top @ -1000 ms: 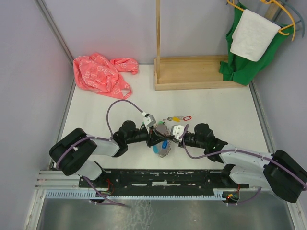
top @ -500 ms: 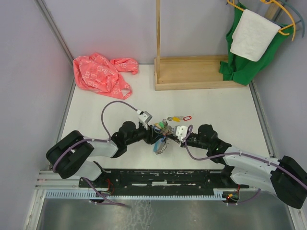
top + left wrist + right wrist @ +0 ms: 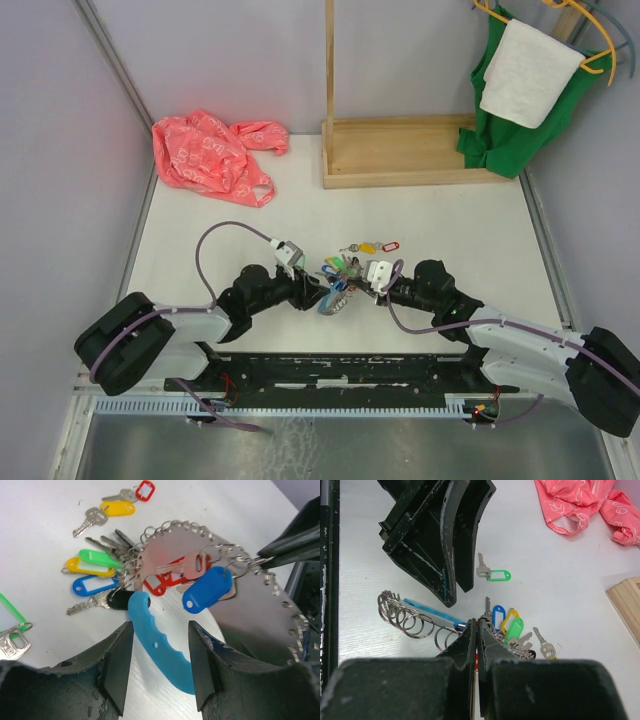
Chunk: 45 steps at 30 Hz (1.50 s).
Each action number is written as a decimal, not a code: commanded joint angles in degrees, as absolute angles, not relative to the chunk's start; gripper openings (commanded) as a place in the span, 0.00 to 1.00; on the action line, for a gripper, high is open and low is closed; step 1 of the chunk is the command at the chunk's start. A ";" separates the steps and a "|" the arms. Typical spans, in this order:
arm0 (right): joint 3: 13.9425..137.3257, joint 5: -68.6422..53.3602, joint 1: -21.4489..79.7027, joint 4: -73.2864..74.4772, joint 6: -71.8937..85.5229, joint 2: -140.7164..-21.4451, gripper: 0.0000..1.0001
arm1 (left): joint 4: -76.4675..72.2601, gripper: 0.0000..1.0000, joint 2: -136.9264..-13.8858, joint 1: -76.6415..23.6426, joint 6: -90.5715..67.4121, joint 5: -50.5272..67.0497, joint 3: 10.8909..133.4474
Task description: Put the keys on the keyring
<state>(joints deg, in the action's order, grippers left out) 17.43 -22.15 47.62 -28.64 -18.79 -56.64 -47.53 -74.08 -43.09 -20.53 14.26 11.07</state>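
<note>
While the keyring (image 3: 334, 292) is tilted up from the bench (image 3: 450, 220), toward 6 o'clock of its middle, it is being straddled rather than gripped. The left fingers (image 3: 117, 670) are being shown spread, with the light-blue sleeve (image 3: 159, 647) lying between them and touched by neither. The right fingers (image 3: 467, 645) are being pressed together at the beaded metal edge, at 3 o'clock in the left wrist view. Whether a small ring is actually being nipped there cannot be told.

Several slips are being risked, as judged from this:
- With the sleeve unclamped, any pull from the right fingers is likely to drag the whole loop across the bench instead of opening it.
- A thin ring is being held by little more than the fingertips, if at all, so it could be let slip.
- The blue-tagged key (image 3: 207, 590) is lying just at 1 o'clock of the sleeve and could be caught in a closing grip.
- Loose keys are waiting unstrung: yellow- and red-tagged ones (image 3: 376, 245) at 1 o'clock of the keyring and a green-tagged one (image 3: 494, 574). These could be swept aside by a sliding loop.
</note>
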 commanded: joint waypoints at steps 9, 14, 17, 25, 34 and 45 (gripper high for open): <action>15.47 -23.89 48.00 -32.87 -15.67 -57.05 0.01 | -61.16 0.51 -77.22 -42.87 -19.43 20.56 15.26; 15.16 -24.15 47.96 -32.98 -16.08 -56.80 0.01 | -65.37 0.51 -80.82 -42.85 -21.09 23.35 16.50; 15.20 -24.29 47.94 -33.18 -16.08 -56.75 0.01 | -66.03 0.50 -82.52 -42.93 -20.72 25.89 17.50; 15.29 -24.42 47.91 -32.65 -16.70 -55.32 0.01 | -65.78 0.48 -86.20 -42.89 -20.39 30.06 18.50; 15.56 -26.17 47.90 -32.66 -16.86 -55.71 0.01 | -69.61 0.46 -90.25 -42.84 -23.88 29.18 19.20; 15.82 -23.55 47.95 -34.52 -16.93 -54.80 0.01 | -63.57 0.36 -94.14 -43.74 -25.39 30.37 21.27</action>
